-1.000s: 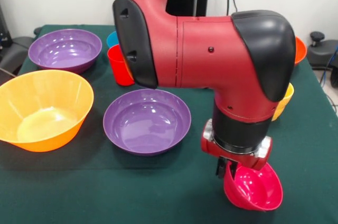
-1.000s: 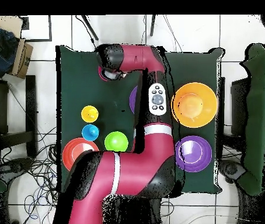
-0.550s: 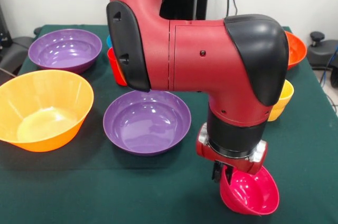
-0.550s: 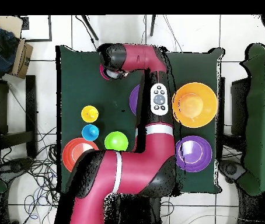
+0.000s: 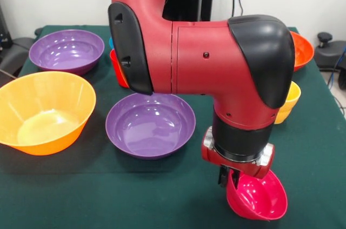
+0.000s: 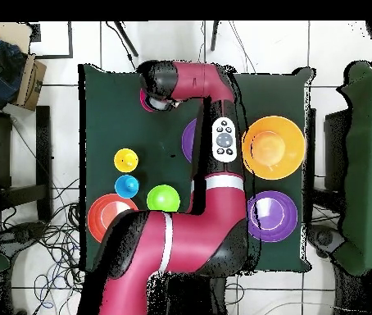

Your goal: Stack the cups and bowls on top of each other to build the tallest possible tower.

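My gripper (image 5: 230, 178) is shut on the left rim of a magenta-pink bowl (image 5: 258, 197), which hangs tilted just over the green cloth at the front right. From above, only a sliver of this pink bowl (image 6: 145, 100) shows beside the wrist. A purple bowl (image 5: 150, 123) sits to its left, then a big yellow-orange bowl (image 5: 43, 111). A second purple bowl (image 5: 66, 51) stands at the far left. A red cup (image 5: 118, 68) peeks from behind the arm. An orange bowl (image 5: 303, 49) and a small yellow vessel (image 5: 290, 99) are at the right.
The overhead view shows a small blue bowl (image 6: 126, 186), a green bowl (image 6: 163, 198) and the orange bowl (image 6: 106, 215) grouped near the robot's base. The arm covers much of the green table (image 6: 107, 107). Chairs and cables surround it.
The arm has shifted slightly left and lower in the front view, carrying the pink bowl with it. The other bowls and cups have not moved.
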{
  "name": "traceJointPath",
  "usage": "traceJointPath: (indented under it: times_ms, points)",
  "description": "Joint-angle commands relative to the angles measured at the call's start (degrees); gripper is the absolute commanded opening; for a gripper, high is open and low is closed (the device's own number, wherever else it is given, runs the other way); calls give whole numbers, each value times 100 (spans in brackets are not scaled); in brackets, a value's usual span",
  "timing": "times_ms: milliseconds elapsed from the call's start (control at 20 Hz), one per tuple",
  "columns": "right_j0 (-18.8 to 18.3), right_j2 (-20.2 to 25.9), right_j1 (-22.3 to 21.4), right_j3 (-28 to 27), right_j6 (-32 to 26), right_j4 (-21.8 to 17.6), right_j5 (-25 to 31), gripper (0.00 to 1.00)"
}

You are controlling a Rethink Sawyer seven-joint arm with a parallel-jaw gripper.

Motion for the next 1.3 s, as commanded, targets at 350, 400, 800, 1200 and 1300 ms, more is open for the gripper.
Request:
traceJointPath:
  times_ms: [350,400,800,1200,1300]
  points:
    - [-202,656,8,-63,-2095,-51,683,0]
    - [-203,664,17,-69,-2104,-51,679,0]
    - [-338,691,8,-72,-2258,-71,710,0]
    - [-381,672,-8,-30,-2326,-103,678,0]
    - [-389,680,0,-53,-2353,-104,703,0]
